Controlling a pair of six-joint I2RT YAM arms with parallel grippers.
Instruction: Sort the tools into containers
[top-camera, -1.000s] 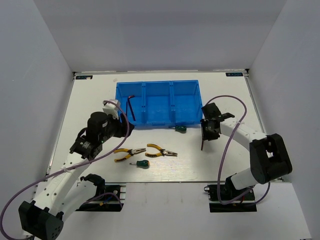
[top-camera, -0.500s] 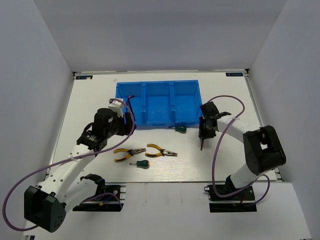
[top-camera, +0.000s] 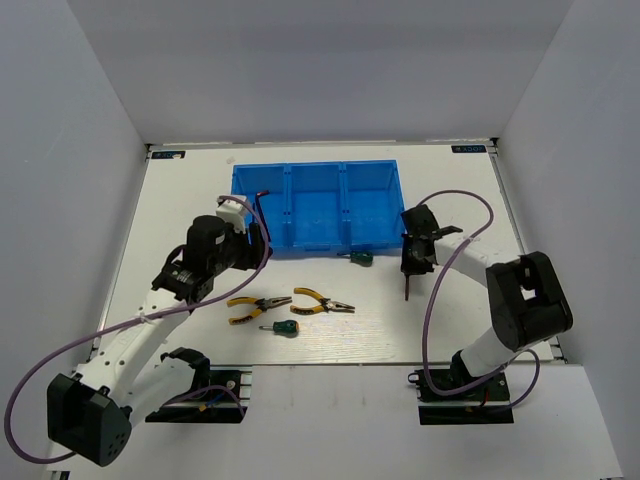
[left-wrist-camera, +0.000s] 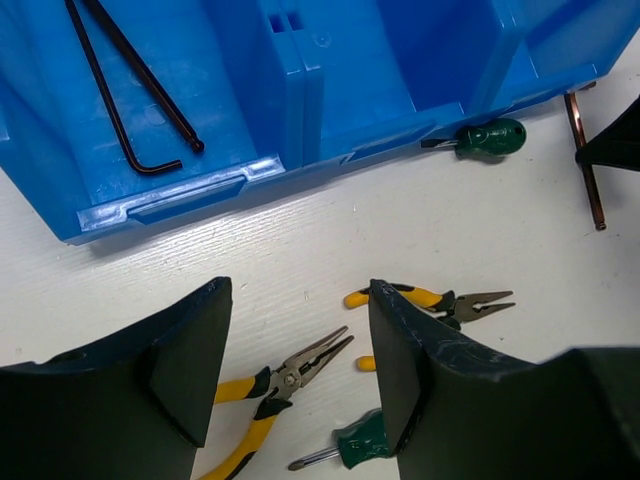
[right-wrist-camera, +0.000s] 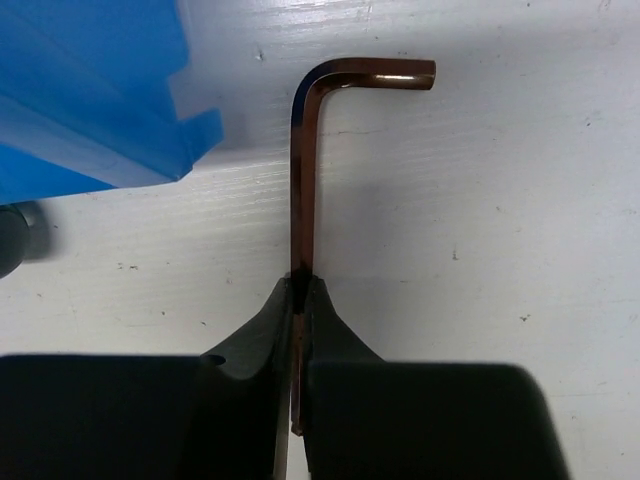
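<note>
The right arm reaches forward, its right gripper (right-wrist-camera: 300, 285) pointing down just off the near right corner of the blue tray (top-camera: 318, 243). Its fingers are pinched tight on the long shaft of a hex key (right-wrist-camera: 298, 170), whose bent end lies close to that corner. White table (top-camera: 460, 210) runs on to the right.

The left arm bends over the tray's near left edge, with the left gripper (left-wrist-camera: 297, 300) spread wide and holding nothing. Two more hex keys lie in the left compartment. Two pliers (top-camera: 258, 305) (top-camera: 322, 302) and one screwdriver (top-camera: 283, 328) lie nearer on the table. Another screwdriver (top-camera: 360, 258) sits by the tray's near wall.
</note>
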